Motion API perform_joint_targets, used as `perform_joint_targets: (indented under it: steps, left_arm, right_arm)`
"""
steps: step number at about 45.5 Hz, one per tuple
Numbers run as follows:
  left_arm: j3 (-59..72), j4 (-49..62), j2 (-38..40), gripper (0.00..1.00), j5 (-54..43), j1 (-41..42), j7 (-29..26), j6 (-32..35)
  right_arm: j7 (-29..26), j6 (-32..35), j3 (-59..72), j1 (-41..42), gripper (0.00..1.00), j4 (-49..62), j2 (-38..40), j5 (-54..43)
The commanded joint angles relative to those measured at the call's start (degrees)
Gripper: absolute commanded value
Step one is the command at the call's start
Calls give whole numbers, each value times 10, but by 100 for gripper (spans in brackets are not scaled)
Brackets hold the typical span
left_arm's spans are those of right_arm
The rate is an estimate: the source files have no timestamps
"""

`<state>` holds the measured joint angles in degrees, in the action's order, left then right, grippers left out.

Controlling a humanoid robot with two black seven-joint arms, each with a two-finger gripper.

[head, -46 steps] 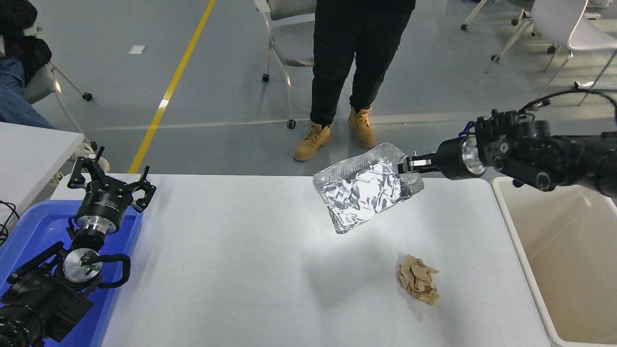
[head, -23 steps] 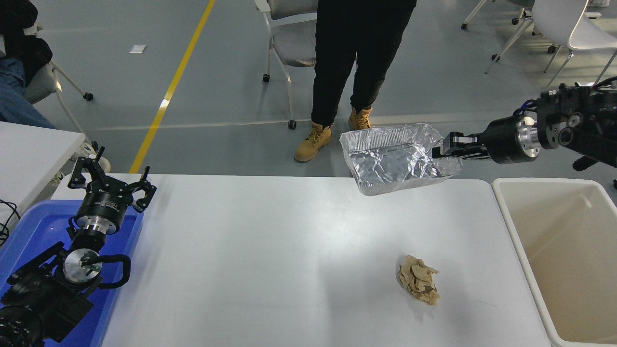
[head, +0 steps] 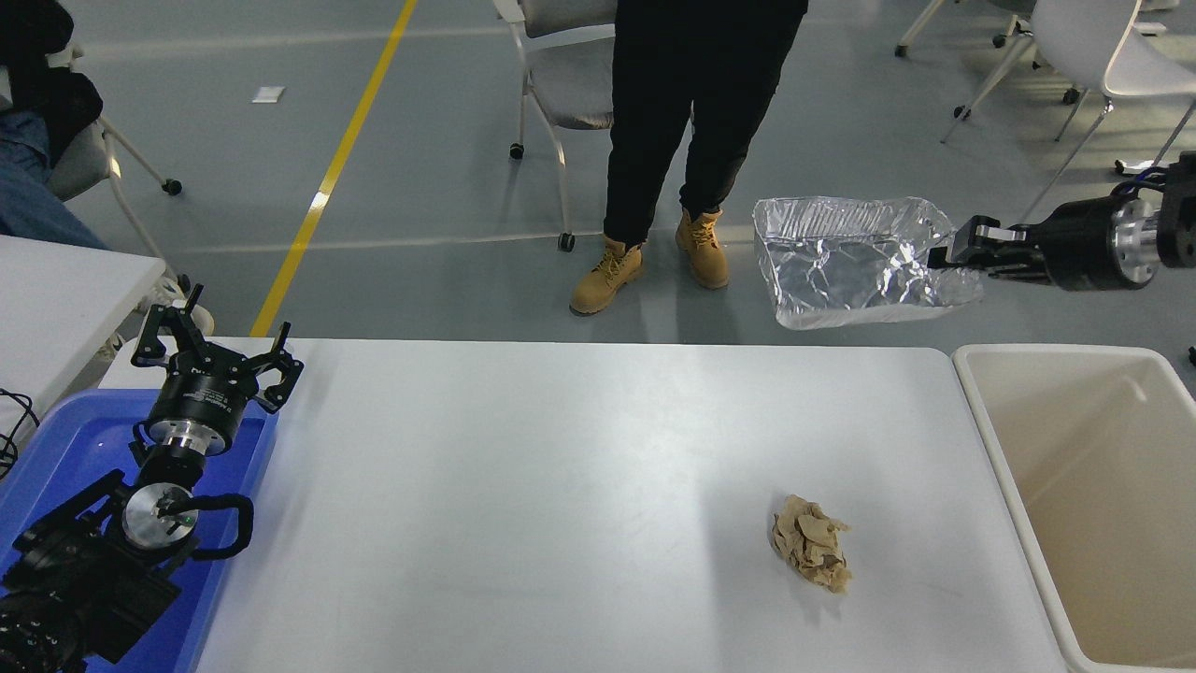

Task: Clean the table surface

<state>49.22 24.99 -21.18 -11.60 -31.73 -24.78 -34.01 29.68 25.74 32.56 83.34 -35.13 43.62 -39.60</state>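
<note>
Both arms are matte black with rounded joint housings. The left arm carries brushed silver discs and collars at its joints, a looped black cable beside the wrist, and a black hand with spindly, linked fingers. The right arm shows a silver collar behind its black hand.

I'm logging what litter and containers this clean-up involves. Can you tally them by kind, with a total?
Crumpled silver foil trays: 1, held off the table in the right tool
Crumpled brown paper wads: 1, on the white table surface
Blue plastic trays: 1
Beige plastic bins: 1
Total: 4
</note>
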Motion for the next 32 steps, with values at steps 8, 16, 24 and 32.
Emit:
perform_joint_targets:
  steps: [8,16,24,32]
  left_arm:
    - [0,1,0,100,0,0,0,0]
    - [0,0,0,100,0,0,0,1]
    - [0,1,0,100,0,0,0,0]
    - [0,1,0,100,0,0,0,0]
  right_arm:
    - [-1,4,0,-171,0,231,11,75]
    - [-6,3,-4,-230,0,263,16,118]
    - [-7,1,-5,-263,0,287,24,142]
    - [-16,0,-19,-300,0,308,30,164]
